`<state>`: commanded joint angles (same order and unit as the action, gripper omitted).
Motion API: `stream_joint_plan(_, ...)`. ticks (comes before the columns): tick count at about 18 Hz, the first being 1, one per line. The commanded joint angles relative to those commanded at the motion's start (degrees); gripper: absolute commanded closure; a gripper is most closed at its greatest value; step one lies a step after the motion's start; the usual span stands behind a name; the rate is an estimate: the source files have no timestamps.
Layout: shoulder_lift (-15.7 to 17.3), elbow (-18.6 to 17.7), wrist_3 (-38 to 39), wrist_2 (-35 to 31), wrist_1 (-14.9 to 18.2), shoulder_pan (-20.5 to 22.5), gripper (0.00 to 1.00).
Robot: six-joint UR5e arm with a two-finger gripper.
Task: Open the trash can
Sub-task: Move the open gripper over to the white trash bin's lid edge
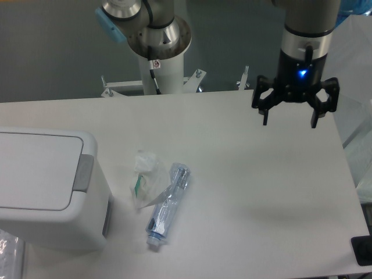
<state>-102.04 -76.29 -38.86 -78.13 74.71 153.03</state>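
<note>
The table (244,174), white and the largest item, fills most of the frame from the middle band down to the lower edge. The trash can (49,189), a white boxy bin with rounded corners, stands at the lower left of the frame on the table; its flat lid (35,168) lies closed and level, and a grey tab (84,173) sits on the lid's right edge. My arm (307,29) enters from the upper right of the frame and hangs above the table's far right part, a blue light showing on the wrist. My base column (157,40) rises at the upper centre, behind the table's far edge. My gripper (289,122), black, hangs in the air at the upper right, well apart from the trash can; its fingers (265,113) are spread wide and hold nothing. A clear plastic bottle (168,206) with a blue cap end lies on its side on the table, lower centre of the frame, near the trash can's right side. A crumpled clear wrapper (145,174) lies just left of the bottle's upper end, touching it.
</note>
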Motion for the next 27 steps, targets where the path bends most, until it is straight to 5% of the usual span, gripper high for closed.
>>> stream_joint_plan(13, 1.5, -2.5, 29.6, 0.1, -0.2, -15.7, 0.0)
stream_joint_plan(19, 0.0, -2.5, 38.1, 1.0, -8.1, -20.4, 0.0)
stream_joint_plan(27, -1.3, -2.5, 40.4, 2.6, -8.3, -24.1, 0.0)
